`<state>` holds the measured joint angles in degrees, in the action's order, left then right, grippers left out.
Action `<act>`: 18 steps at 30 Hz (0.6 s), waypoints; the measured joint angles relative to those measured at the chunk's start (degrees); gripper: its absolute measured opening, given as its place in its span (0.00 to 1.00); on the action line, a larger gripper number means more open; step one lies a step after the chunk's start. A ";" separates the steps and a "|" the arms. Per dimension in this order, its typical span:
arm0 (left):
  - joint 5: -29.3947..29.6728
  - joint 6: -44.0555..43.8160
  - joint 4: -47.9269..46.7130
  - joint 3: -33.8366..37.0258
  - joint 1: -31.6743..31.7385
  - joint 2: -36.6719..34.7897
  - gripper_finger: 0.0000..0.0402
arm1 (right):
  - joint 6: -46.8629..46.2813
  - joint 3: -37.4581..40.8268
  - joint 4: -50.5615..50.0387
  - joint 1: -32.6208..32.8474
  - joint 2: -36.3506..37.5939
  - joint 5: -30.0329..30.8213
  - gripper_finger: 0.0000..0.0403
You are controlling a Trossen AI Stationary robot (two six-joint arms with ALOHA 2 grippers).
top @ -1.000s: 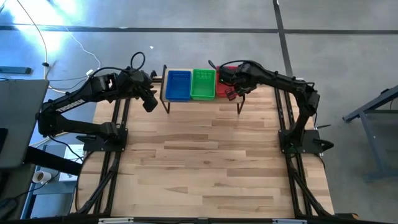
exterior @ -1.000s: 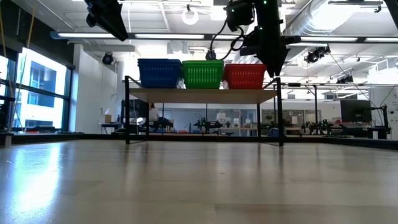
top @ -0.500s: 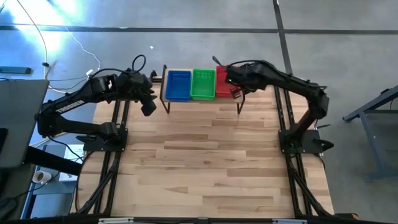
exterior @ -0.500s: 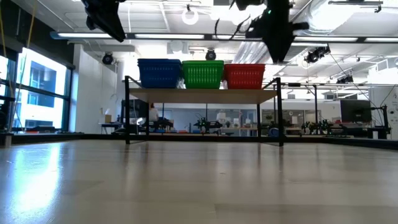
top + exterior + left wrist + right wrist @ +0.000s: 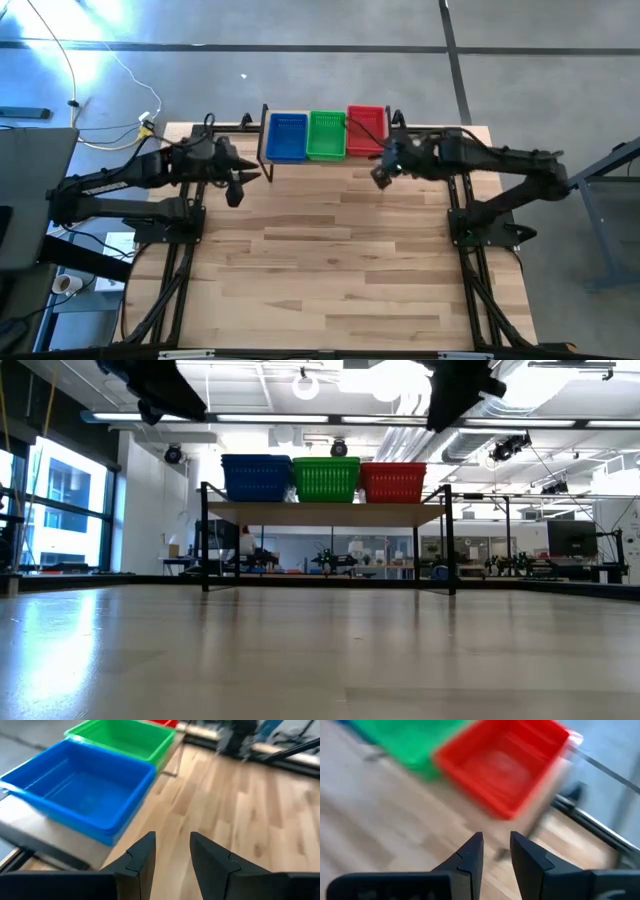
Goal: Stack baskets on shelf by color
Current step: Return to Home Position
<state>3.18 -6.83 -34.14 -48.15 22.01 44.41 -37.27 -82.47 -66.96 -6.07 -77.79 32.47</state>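
Note:
On the shelf [image 5: 325,513] at the table's far edge, a blue basket [image 5: 287,137], a green basket [image 5: 326,135] and a red basket [image 5: 366,131] stand side by side on their bottoms. How many are nested in each, I cannot tell. My left gripper [image 5: 238,185] hovers partly open off the shelf's left end, nearer than the blue basket [image 5: 85,790]. My right gripper [image 5: 380,175] hovers partly open just nearer than the shelf's right end, facing the red basket [image 5: 505,765]. Neither touches a basket.
The shelf's black legs [image 5: 205,550] stand on the wooden tabletop [image 5: 330,270], which stretches bare from the shelf toward the near edge. Both arm bases [image 5: 165,215] sit at the table's left and right sides. Beyond the far edge lies the room.
My right gripper has drawn back from above the red basket toward the near edge and risen, leaving the basket on the shelf. My left gripper has shifted toward the near edge as its arm folded back. The baskets have not moved.

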 joint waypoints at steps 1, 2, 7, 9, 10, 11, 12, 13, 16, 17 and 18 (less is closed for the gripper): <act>0.00 0.02 1.38 1.29 -0.77 -1.29 0.28 | 1.53 2.33 3.65 0.95 1.55 -0.82 0.21; -0.02 0.09 2.80 2.67 -1.45 -2.62 0.28 | 3.15 4.67 7.28 1.78 3.10 -1.72 0.21; -0.07 -0.04 6.83 8.96 -4.06 -8.83 0.28 | 9.21 15.42 24.34 5.21 10.12 -5.59 0.21; -0.06 -0.63 7.51 11.53 -5.02 -11.06 0.28 | 11.21 19.63 31.00 6.31 12.70 -6.54 0.21; -0.02 -1.35 7.97 12.98 -5.49 -12.26 0.28 | 12.15 21.66 34.12 6.81 13.86 -7.17 0.21; -0.02 -1.75 8.51 14.33 -5.97 -13.35 0.28 | 13.30 23.80 37.43 7.30 15.04 -7.93 0.21; -0.04 -2.00 8.97 15.68 -6.45 -14.49 0.28 | 14.35 25.83 40.40 7.71 16.15 -9.11 0.21; -0.03 -2.07 9.81 17.20 -6.97 -15.67 0.28 | 15.36 27.77 43.16 8.08 17.21 -10.14 0.21; -0.03 -2.92 12.88 21.62 -8.75 -19.11 0.28 | 16.66 33.68 50.79 9.03 20.18 -13.11 0.21; -0.04 -3.37 13.95 23.02 -9.34 -20.16 0.28 | 16.63 35.62 53.23 9.28 21.13 -13.62 0.21; -0.04 -3.52 15.31 24.50 -9.95 -21.25 0.28 | 16.60 37.42 55.49 9.51 22.00 -14.07 0.21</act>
<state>3.14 -10.35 -18.84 -23.64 12.06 23.16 -20.68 -45.05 -11.47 3.44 -55.80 18.40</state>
